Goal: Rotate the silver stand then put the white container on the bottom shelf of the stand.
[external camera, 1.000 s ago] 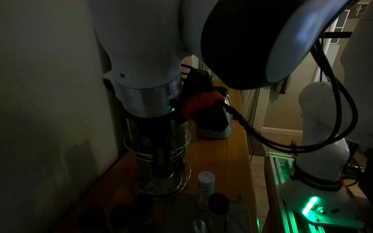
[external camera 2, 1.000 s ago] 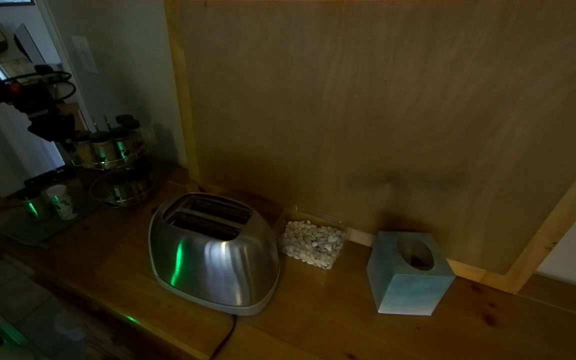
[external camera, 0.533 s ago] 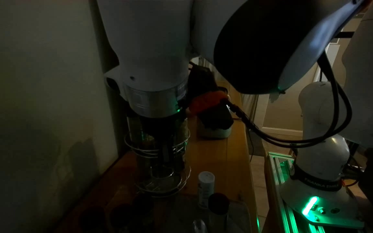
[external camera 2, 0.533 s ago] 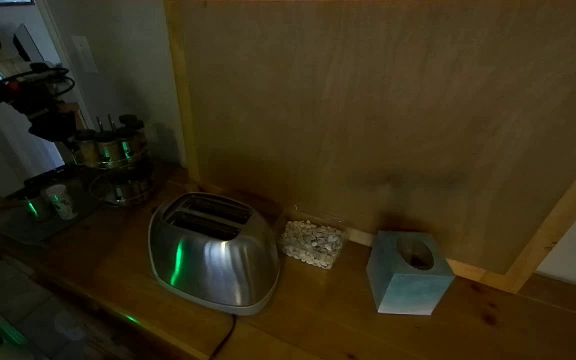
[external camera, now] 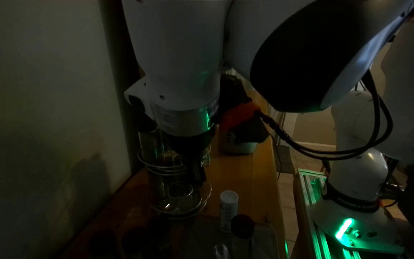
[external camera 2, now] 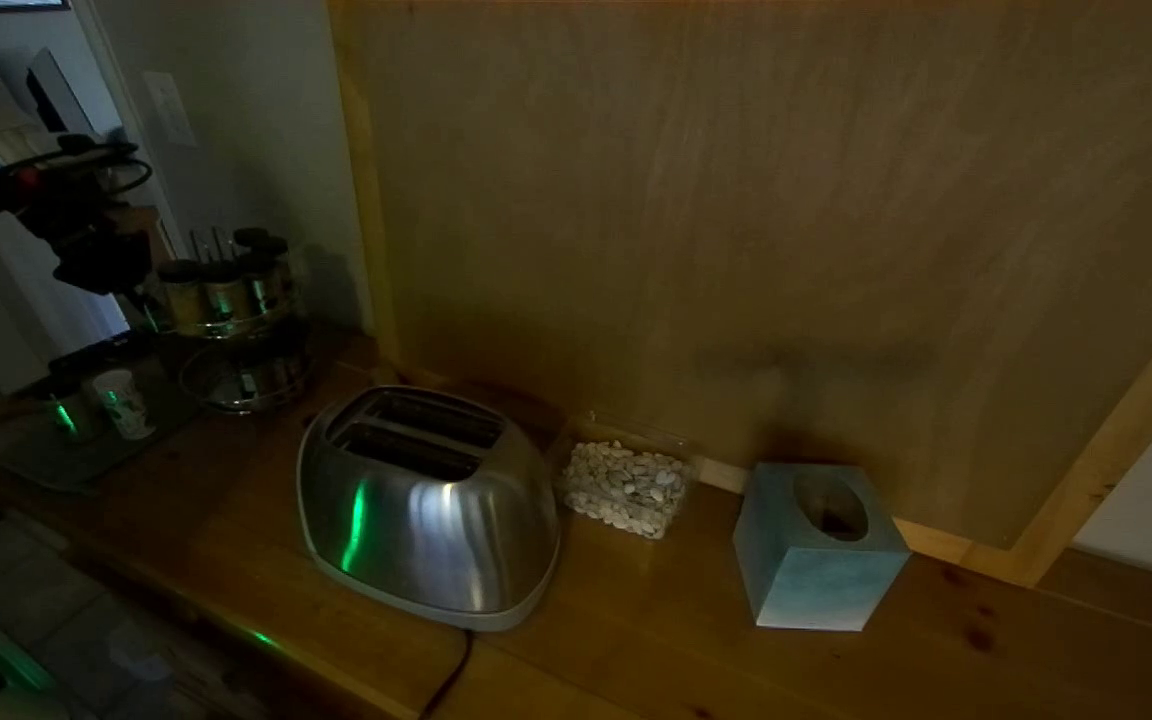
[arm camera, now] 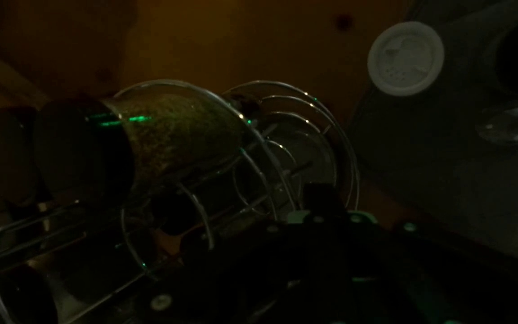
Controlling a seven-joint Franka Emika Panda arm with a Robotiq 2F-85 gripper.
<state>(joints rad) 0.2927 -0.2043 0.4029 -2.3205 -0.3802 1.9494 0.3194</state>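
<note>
The silver stand [external camera: 156, 168] is a two-tier wire rack near the wall; it also shows in an exterior view [external camera 2: 226, 328] and the wrist view [arm camera: 241, 116]. Dark-lidded jars [external camera 2: 226, 295] stand on its upper tier. Its bottom shelf [external camera: 178, 217] has dark jars on one side and a bare part, also in the wrist view [arm camera: 306, 94]. The white container [external camera: 228, 212] stands upright beside the stand, also in the wrist view [arm camera: 405, 58]. My gripper [arm camera: 319, 189] looks shut, with nothing visible between its fingers. It points down at the upper tier's rim [external camera: 199, 180]; contact is unclear.
A dark-lidded jar [external camera: 243, 228] and a clear object [external camera: 222, 251] stand near the white container on a grey mat [external camera 2: 66, 465]. A toaster [external camera 2: 426, 540], a box of pebbles [external camera 2: 626, 485] and a blue tissue box [external camera 2: 821, 560] stand along the wooden counter.
My arm and gripper have moved to the right in an exterior view, across the stand's side. The jars on the stand have shifted, so the stand has turned a little. The white container has not moved.
</note>
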